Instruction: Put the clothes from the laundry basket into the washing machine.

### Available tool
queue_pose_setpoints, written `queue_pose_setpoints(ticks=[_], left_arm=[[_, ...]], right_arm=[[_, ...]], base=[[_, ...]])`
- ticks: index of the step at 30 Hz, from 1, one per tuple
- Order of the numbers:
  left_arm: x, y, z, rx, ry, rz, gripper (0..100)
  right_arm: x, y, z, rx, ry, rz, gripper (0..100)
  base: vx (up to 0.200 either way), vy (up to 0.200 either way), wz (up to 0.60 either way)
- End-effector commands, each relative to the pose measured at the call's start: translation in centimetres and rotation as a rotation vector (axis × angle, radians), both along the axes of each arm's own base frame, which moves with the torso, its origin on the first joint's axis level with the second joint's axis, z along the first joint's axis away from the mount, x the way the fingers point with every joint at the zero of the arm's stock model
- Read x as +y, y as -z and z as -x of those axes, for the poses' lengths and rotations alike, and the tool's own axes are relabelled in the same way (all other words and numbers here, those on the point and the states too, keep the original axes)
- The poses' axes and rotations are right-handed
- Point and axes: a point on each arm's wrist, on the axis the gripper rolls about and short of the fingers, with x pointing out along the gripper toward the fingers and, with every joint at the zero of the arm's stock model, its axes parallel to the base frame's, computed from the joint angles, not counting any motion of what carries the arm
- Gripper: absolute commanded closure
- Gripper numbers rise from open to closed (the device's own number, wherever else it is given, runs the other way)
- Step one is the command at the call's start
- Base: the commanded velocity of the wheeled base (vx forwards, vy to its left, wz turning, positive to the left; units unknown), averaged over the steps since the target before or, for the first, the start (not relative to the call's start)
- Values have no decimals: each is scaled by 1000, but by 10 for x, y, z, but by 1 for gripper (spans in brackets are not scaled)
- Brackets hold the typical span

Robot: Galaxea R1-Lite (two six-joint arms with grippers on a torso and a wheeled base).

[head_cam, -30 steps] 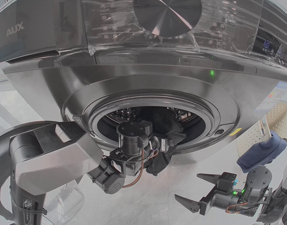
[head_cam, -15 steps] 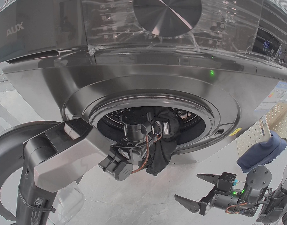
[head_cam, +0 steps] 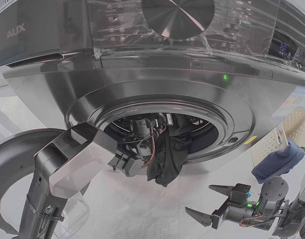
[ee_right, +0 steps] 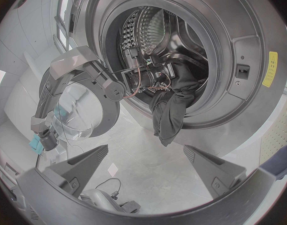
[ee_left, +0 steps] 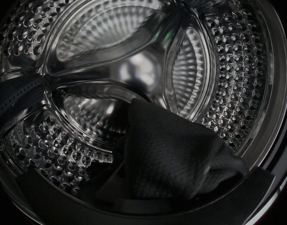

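- The washing machine takes up the upper and middle part of the head view. Its round opening sits at centre, and its door is swung open at the lower left.
- The left arm runs from the lower left up into the opening, so the left tool sits inside the mouth of the drum.
- A black garment is bunched around that tool and covers its end. The tool is nearly closed.
- The garment lies across the lower lip of the opening. Part of it is inside the drum, and a long fold hangs down the outside of the machine's front, just above the floor.
- In the left wrist view the same dark cloth lies low in the frame against the perforated steel wall of the drum.
- The right tool is in the lower right of the head view, low over the pale floor and well apart from the machine. Its two fingers are spread wide with nothing between them, and they point toward the left of the frame.
- The laundry basket, cream with small holes, is at the right edge.
- A blue garment is draped over the basket's near side, just above the right arm.
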Motion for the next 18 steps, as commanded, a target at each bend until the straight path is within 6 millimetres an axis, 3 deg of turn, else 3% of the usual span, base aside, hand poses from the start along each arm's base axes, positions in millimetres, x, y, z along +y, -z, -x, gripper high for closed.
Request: queue_pose_setpoints(ticks=[1,3,11,18], left_arm=[[1,1,2,8,0,-6,0],[2,0,5,11,4,-6,0],[15,-14,55,84,51,-64,0],[27,-4,98,155,101,-123,0]], right_arm=[[-2,2,2,12,0,12,0],[-2,2,2,13,0,13,0],[-2,3,2,13,0,13,0],[-2,3,2,13,0,15,0]], base=[[0,0,0],[0,0,0],[0,0,0],[0,0,0]])
